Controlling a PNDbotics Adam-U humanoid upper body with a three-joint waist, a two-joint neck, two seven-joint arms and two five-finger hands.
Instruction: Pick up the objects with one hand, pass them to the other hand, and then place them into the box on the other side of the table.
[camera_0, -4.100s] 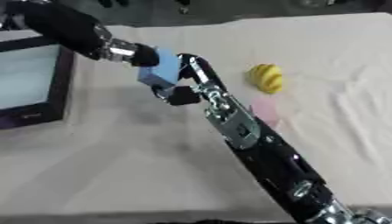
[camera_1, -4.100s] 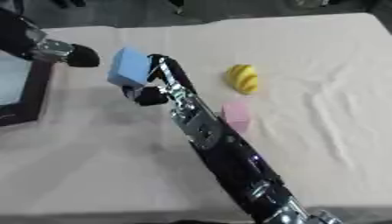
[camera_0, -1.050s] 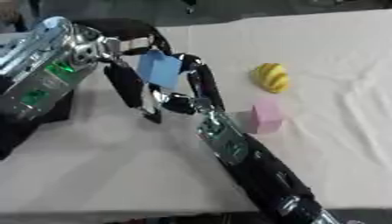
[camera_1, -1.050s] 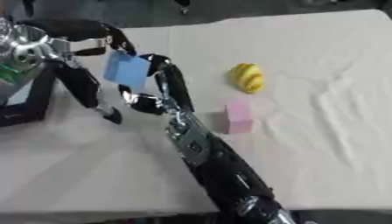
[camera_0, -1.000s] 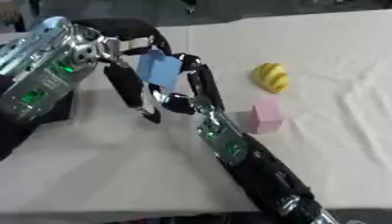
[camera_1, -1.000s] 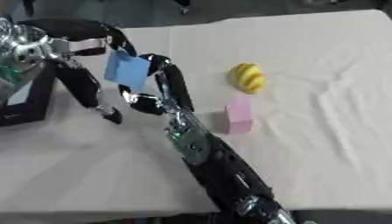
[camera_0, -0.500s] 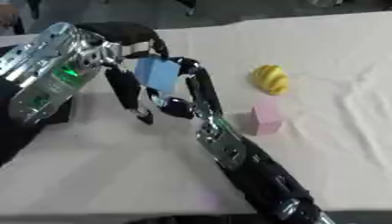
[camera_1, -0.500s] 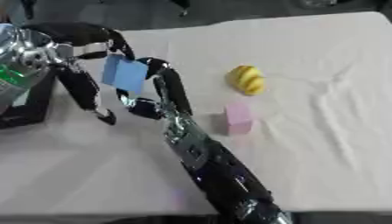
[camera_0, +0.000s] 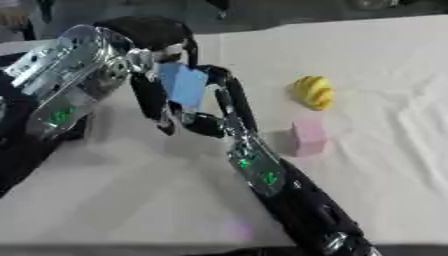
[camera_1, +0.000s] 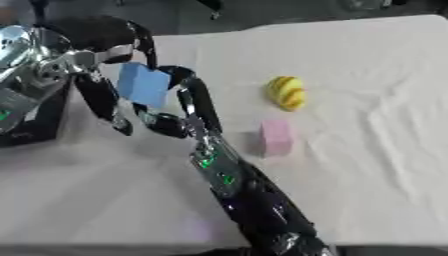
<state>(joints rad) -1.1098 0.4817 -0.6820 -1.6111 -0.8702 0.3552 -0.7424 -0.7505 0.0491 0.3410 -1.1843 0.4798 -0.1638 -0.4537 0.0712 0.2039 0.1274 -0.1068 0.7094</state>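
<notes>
Unlabelled blue block (camera_1: 143, 85) between both hands, no writing.

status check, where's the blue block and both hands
Handover under way: blue block held between left hand and right hand, above the table. Yellow object and pink block wait on the cloth. Nothing blocking.

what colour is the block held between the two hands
Light blue; the square foam block shows best in the right eye view.
</notes>
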